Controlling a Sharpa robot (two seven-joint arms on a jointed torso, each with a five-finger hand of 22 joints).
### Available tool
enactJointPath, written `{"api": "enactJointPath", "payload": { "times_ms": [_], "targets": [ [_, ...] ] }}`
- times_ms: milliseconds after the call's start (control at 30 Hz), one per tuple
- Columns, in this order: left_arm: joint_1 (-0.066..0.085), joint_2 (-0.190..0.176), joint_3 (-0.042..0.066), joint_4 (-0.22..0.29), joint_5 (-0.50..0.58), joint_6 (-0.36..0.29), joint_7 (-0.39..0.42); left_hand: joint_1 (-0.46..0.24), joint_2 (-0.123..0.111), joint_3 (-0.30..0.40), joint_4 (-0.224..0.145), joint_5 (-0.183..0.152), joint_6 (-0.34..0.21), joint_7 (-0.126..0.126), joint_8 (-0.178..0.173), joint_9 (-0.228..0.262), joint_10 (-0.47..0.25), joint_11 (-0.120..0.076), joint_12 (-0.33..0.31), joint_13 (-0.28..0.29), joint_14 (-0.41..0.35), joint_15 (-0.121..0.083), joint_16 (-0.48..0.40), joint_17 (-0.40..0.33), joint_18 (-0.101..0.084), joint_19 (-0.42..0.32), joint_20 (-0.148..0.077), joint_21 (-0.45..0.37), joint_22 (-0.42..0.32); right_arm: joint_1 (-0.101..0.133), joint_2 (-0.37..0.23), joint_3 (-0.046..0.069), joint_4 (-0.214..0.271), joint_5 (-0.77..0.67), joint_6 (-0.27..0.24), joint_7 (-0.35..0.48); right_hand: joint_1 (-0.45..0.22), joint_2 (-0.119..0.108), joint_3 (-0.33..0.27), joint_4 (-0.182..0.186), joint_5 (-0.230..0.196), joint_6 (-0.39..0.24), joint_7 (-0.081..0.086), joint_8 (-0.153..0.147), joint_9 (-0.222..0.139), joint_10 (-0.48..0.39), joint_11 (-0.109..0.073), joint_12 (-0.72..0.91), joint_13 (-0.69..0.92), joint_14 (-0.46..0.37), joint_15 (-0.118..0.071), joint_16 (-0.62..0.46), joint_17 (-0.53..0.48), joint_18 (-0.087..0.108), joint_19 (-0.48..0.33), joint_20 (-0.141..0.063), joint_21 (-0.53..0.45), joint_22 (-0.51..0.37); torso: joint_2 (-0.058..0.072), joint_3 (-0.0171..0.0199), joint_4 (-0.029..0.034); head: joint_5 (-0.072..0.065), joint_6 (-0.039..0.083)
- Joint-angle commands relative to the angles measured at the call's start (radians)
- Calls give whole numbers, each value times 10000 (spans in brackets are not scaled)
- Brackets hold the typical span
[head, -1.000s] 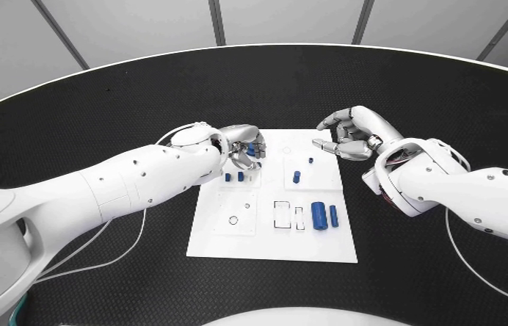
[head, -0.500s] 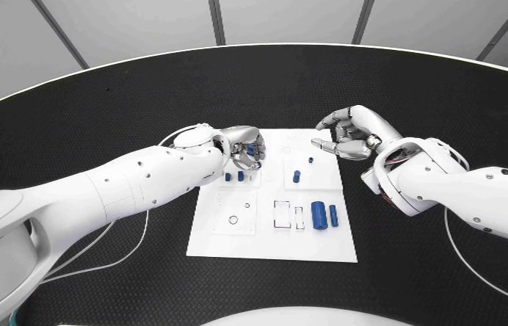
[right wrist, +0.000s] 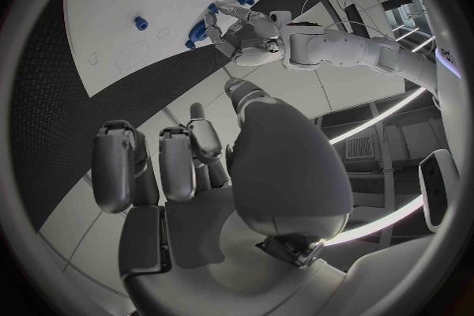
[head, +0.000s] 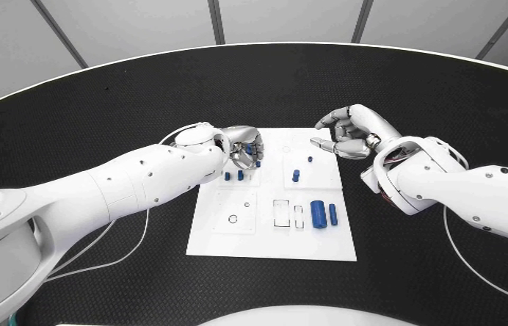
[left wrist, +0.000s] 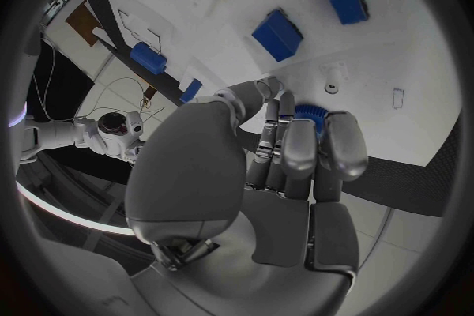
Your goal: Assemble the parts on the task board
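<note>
Left hand [head: 244, 147] over the far-left corner of the task board [head: 265, 241], fingertips beside a small blue part [left wrist: 309, 114]. Right hand [head: 350, 135] at the far-right edge, fingers curled, holding nothing

a white task board [head: 270, 238] lies in the middle of a black table [head: 117, 106]. the left hand [head: 246, 147] hangs over the board's far left corner, fingers curled down, with a small blue part [head: 258, 164] just beside its fingertips; whether the hand grips it cannot be told. two short blue pegs [head: 233, 175] stand on the board just near of that hand. the right hand [head: 349, 135] hovers at the board's far right corner, fingers bent inward, nothing seen in them. a small blue peg [head: 296, 175] stands right of the middle. two longer blue cylinders [head: 324, 214] lie side by side toward the near right. a white cable [head: 127, 249] runs across the table under the left arm.
</note>
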Motion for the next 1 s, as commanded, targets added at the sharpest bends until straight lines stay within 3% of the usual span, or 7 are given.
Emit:
{"api": "enactJointPath", "payload": {
  "times_ms": [33,833,1000],
  "targets": [
    [-5,20,-1,-13,-4,30,-21,0,79,62,21,2,97,0,32,-12,48,14,33,-21,26,-64,66,-13,-133,83,-8,53,9,0,-3,0,5,0,2,0,25,44,46,-3,66,-1,-64,72,-15,13,-21,-15,16,360,-72,-9,60,60,155,-94,-10,1652,3,-6,-5,1,-21],
    [-11,81,-1,60,-22,211,-274,-138,30,10,29,-47,73,12,3,-35,34,26,1,-15,28,-53,75,-34,-152,117,-6,118,99,1,-12,0,36,0,6,0,22,41,49,-3,72,10,-67,80,-14,25,-24,-9,19,360,-74,-20,47,60,157,-97,-15,1650,-10,4,1,-16,-44],
    [-11,100,-1,38,-27,299,-322,-201,114,7,61,-53,128,4,25,-33,72,16,7,1,30,-57,81,-49,-158,128,-4,146,136,1,-14,0,40,0,7,-1,22,41,49,-3,72,10,-67,80,-14,25,-24,-9,19,360,-74,-20,47,60,157,-97,-15,1650,-7,5,-1,-22,-57]
  ]
}}
